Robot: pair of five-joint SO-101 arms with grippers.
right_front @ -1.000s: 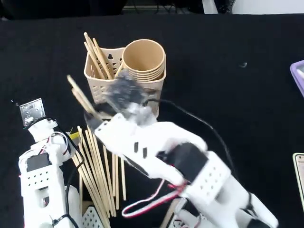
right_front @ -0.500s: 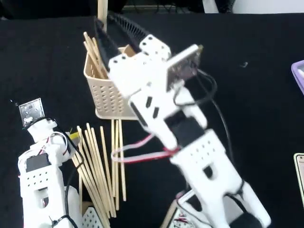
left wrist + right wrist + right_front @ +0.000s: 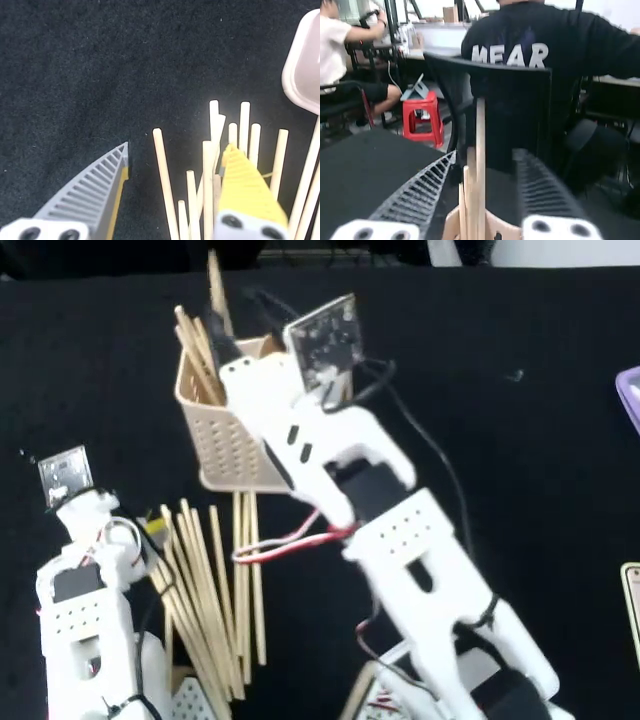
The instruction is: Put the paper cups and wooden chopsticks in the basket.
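Far left, the left arm (image 3: 80,620) sits low at the near edge of the black tabletop (image 3: 520,450). The left claw (image 3: 177,147) is released, its grey and yellow fingers spread wide just above the tabletop. The ends of the loose chopsticks (image 3: 162,175) lie between the fingers and under the yellow one. A white rounded part (image 3: 305,65) shows nearby; cannot tell what it is. In the high view the loose chopsticks (image 3: 210,580) fan flat on the tabletop between the left arm and the basket (image 3: 225,445), far ends reaching its front wall. The basket stands upright toward the back, with leaning chopsticks (image 3: 192,345) in its left corner. The right arm (image 3: 420,570) runs diagonally from the near right over the basket and blocks most of its opening and right side. The right claw (image 3: 232,325) is above the opening, fingers parted, not clenched. A tall chopstick (image 3: 480,150) stands upright between them, nearer the grey finger, with shorter ones just beside it. A black chair (image 3: 510,115) and a red stool (image 3: 422,117) are beyond the table. Far right, a purple object (image 3: 630,395) and a pale flat object (image 3: 632,600) sit at the edge.
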